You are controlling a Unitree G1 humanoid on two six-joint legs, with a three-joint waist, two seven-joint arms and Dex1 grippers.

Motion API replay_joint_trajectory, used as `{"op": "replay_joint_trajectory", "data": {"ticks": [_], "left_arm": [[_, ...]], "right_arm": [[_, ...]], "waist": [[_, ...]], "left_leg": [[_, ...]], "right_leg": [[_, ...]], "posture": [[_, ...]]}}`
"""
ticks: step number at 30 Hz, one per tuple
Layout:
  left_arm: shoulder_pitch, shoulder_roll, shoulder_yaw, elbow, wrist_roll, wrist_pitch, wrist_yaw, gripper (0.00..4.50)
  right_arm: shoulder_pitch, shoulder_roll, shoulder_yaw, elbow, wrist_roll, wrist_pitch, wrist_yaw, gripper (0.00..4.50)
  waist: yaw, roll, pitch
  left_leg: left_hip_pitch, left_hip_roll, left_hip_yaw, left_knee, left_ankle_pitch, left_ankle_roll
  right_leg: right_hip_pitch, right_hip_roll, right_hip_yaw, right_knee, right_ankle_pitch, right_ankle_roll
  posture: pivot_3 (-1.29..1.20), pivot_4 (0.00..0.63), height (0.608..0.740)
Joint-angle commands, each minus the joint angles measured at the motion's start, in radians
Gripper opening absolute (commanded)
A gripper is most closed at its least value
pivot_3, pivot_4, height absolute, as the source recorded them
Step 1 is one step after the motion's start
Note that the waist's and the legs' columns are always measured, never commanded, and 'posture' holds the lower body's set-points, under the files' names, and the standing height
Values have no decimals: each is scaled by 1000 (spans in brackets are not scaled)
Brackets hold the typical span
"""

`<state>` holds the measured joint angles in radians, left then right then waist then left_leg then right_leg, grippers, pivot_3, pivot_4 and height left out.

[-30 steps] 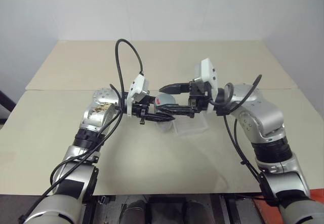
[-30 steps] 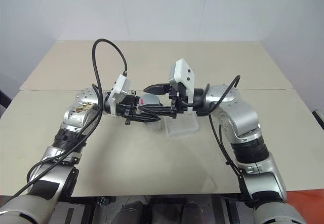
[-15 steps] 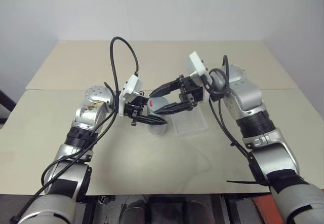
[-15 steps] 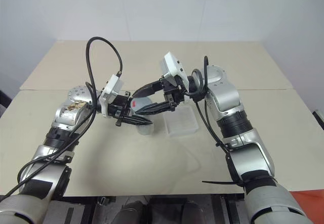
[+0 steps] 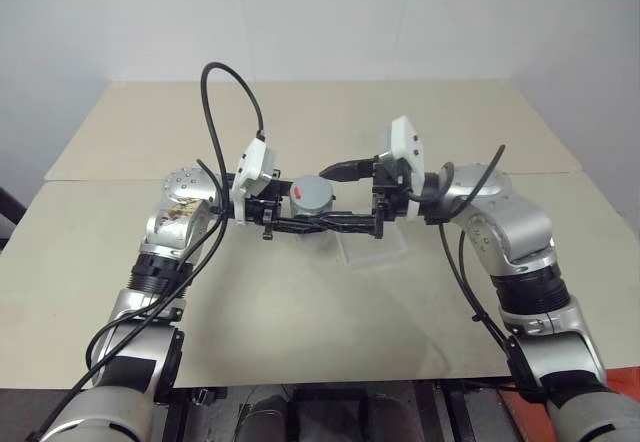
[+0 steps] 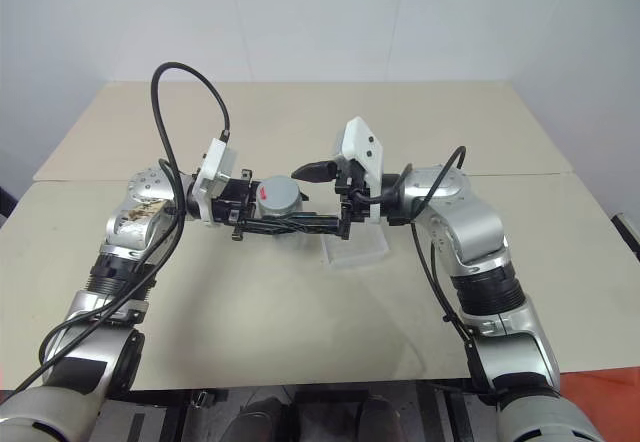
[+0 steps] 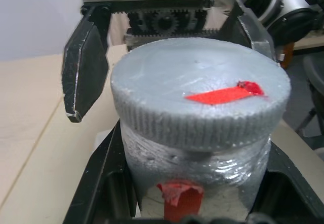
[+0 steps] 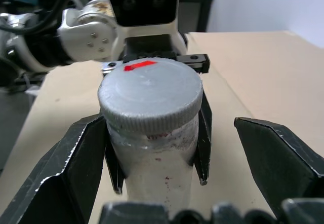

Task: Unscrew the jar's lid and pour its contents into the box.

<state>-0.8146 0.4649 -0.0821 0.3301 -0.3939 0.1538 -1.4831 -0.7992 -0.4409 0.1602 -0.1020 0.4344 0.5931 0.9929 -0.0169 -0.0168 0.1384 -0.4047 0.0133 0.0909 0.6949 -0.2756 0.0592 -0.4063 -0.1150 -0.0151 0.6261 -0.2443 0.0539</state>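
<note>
The jar [image 7: 197, 171], a silvery-white cylinder with a scrap of red tape, is held upright above the table with my left gripper [image 5: 303, 218] shut on its body below the cap. The grey ribbed lid [image 5: 312, 194], marked with a red stripe, sits on top of it. My right gripper [image 5: 322, 200] comes in from the opposite side, open, with its fingers [image 8: 76, 168] standing clear on either side of the lid. The box [image 5: 372, 248], a shallow clear tray, lies on the table just below and to the right of the jar.
Two beige tabletops meet at a seam [image 5: 100, 176] behind the arms. Black cables [image 5: 232, 92] loop up from both wrists. The tables' front edge [image 5: 330, 382] runs close to my body.
The right gripper was shut on the lid and twisted with its elbow raised. It has since let go, swung back level and opened around the lid. The left gripper kept its hold.
</note>
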Motion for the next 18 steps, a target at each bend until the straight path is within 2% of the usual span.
{"op": "replay_joint_trajectory", "data": {"ticks": [1,10,18], "left_arm": [[-26,-18,-11,-29,-11,-15,-13,2067],[-15,-31,-24,-40,-7,29,8,2067],[-22,-28,-42,-23,14,74,35,2067]], "right_arm": [[-22,29,-40,-28,-3,36,-102,4490],[-40,55,-56,-64,21,66,-148,4490],[-9,35,-55,-126,30,69,-163,4490]], "waist": [[2,0,0],[4,0,0],[3,0,0]], "left_leg": [[0,0,0,0,0,0],[0,0,0,0,0,0],[-1,0,-1,0,0,0]], "right_leg": [[0,0,0,0,0,0],[0,0,0,0,0,0],[0,0,0,0,0,0]], "posture": [[0,150,740],[0,150,740],[0,150,740]]}}
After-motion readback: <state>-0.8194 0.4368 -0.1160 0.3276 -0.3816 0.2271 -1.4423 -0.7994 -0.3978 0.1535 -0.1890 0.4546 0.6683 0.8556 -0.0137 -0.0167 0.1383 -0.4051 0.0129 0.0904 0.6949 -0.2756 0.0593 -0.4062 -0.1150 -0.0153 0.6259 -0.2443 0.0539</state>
